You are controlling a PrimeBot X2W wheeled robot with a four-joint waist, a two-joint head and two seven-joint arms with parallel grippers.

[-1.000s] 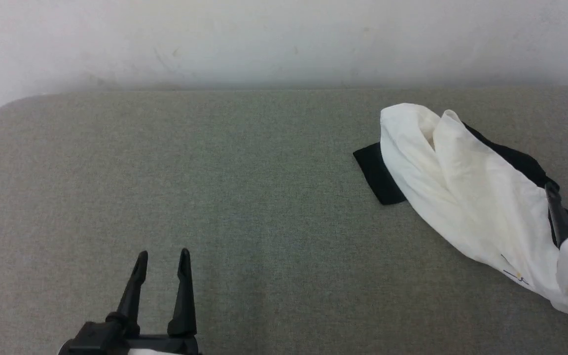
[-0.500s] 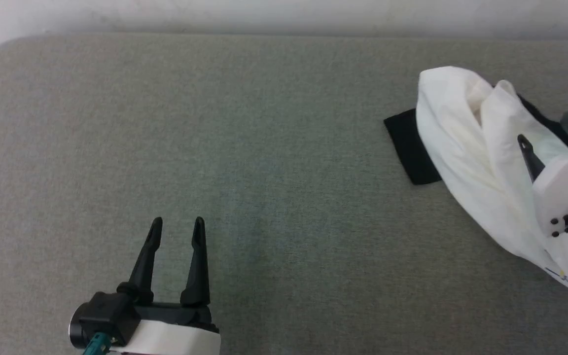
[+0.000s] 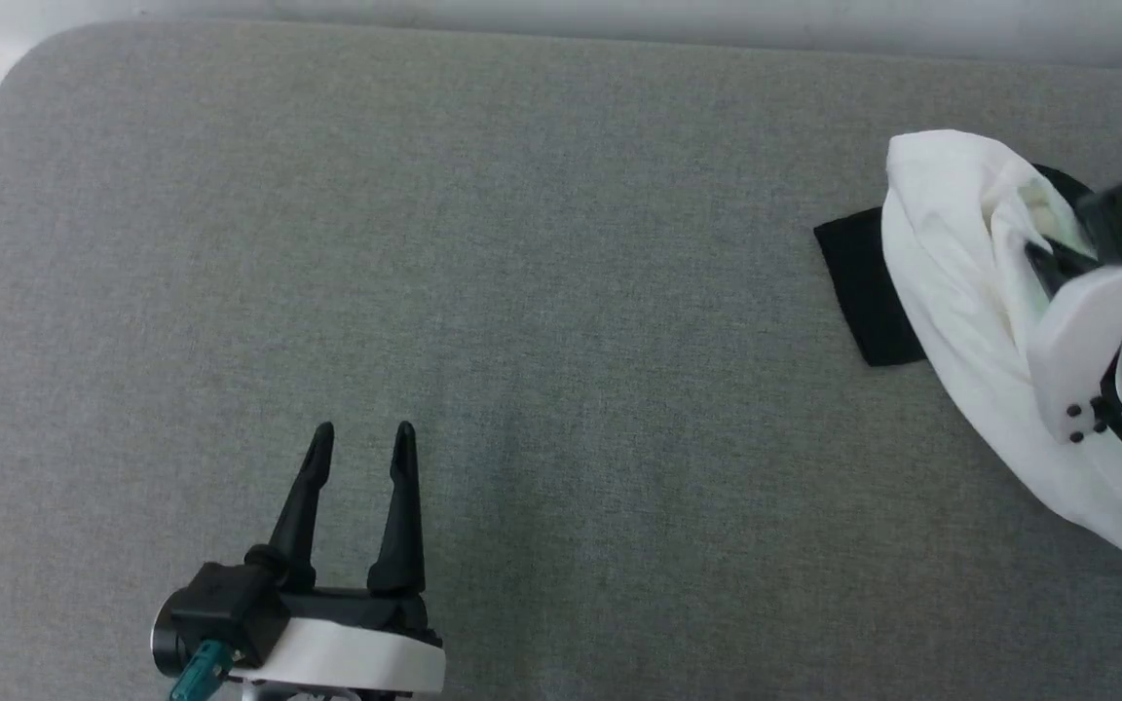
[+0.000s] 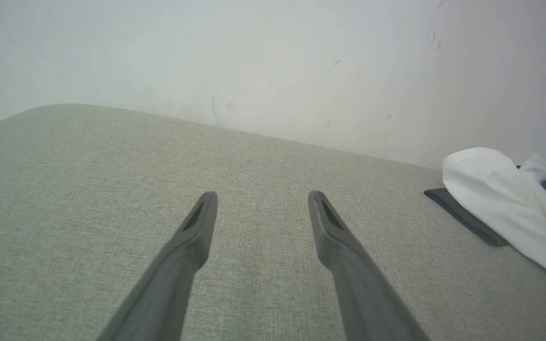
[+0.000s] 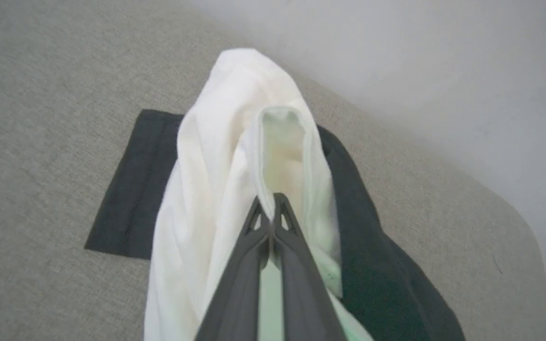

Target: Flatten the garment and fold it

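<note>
Now the right claw [image 5: 269, 204] is pinched tight. Its two dark fingers are pressed together, and a white edge of the garment [image 5: 206, 166] is caught between the tips. The pinch is near the top of the heap, where the white cloth makes a little open pocket.

Around that spot the garment is bunched up in one long lump. White cloth is on top, and dark cloth peeks out under it on one side. On the other side one black sleeve [image 3: 863, 292] lies flat and pokes out from under the white.

The lump sits on the right side of the grey worktop [image 3: 522, 243], toward the far edge. There is lots of grey room to its left for spreading it out.

The left claw [image 3: 364, 430] is wide open with nothing in it. It hangs over the worktop near the front, well apart from the garment.

So I think the job has only just begun. One grab is made, but nothing is flat yet and no fold is done. The garment needs to be pulled out, smoothed, and its sleeves laid out. Then it can be folded. The left claw will likely need to take hold too.
</note>
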